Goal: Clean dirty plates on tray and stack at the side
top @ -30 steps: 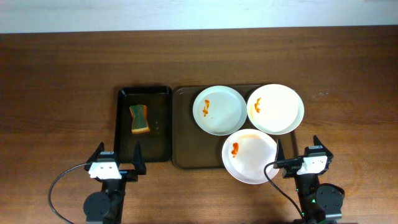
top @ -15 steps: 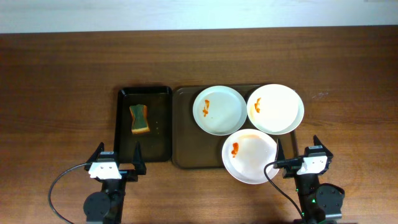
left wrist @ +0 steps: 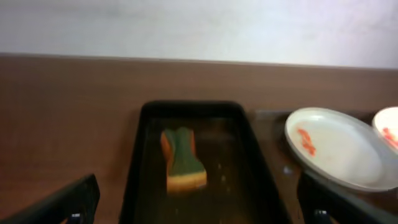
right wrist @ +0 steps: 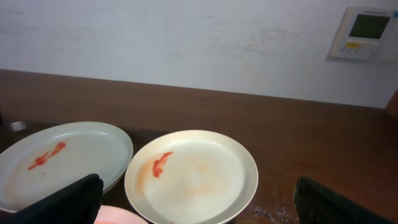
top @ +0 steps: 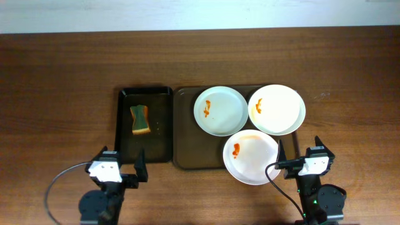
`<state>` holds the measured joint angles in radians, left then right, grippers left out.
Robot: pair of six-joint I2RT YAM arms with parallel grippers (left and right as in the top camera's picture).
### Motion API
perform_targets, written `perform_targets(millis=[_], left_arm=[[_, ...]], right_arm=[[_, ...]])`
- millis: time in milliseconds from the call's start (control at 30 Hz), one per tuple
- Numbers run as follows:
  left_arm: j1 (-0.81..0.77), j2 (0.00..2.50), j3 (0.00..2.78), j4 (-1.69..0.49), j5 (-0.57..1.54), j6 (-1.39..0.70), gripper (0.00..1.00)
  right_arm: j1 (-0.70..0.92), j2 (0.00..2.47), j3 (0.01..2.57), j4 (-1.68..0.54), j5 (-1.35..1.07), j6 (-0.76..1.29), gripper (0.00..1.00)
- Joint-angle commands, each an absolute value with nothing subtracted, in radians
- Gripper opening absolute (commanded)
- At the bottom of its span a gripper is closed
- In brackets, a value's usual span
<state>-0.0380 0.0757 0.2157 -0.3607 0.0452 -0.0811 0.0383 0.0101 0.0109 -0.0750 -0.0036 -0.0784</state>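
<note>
Three white plates with red smears lie on the brown tray [top: 189, 134]: a back left plate [top: 220, 110], a back right plate [top: 277, 109] and a front plate [top: 251, 156]. A green and orange sponge [top: 140, 119] lies in the black tray [top: 164, 125] to the left. My left gripper [top: 120, 167] is open and empty near the table's front edge, in front of the black tray; its view shows the sponge [left wrist: 181, 160] and two plates [left wrist: 339, 148]. My right gripper [top: 297, 154] is open and empty, just right of the front plate; its view shows three plates [right wrist: 191, 175] [right wrist: 62, 162].
The wooden table [top: 56, 94] spreads to the left, right and back of the trays. A white wall with a small wall panel [right wrist: 362, 32] stands beyond the table's far edge.
My left gripper has shifted slightly to the right and toward the front edge. The right arm, plates and sponge have not moved.
</note>
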Motion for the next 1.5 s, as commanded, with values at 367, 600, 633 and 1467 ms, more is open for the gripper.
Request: perform_targets(millis=[367,600,633,1467], left_arm=[[-0.043,1.528,1.491,-1.112,0.225,0.039,1.00],[-0.043,1.896,1.490,-1.105,0.081,-0.127,0.95],[-0.043,1.936,1.490,-1.097,0.081,-0.128,0.95],[-0.044,2.135,1.563,-0.924,0.029,-0.138,0.89]], right_arm=[[0.045,0.004,0.006,-0.080,0.005,-0.071,0.98],[0.045,0.004,0.006,-0.080,0.005,-0.071,0.98],[0.045,0.004,0.006,-0.080,0.005,-0.071,0.98],[0.045,0.004,0.006,-0.080,0.005,-0.071,0.98]])
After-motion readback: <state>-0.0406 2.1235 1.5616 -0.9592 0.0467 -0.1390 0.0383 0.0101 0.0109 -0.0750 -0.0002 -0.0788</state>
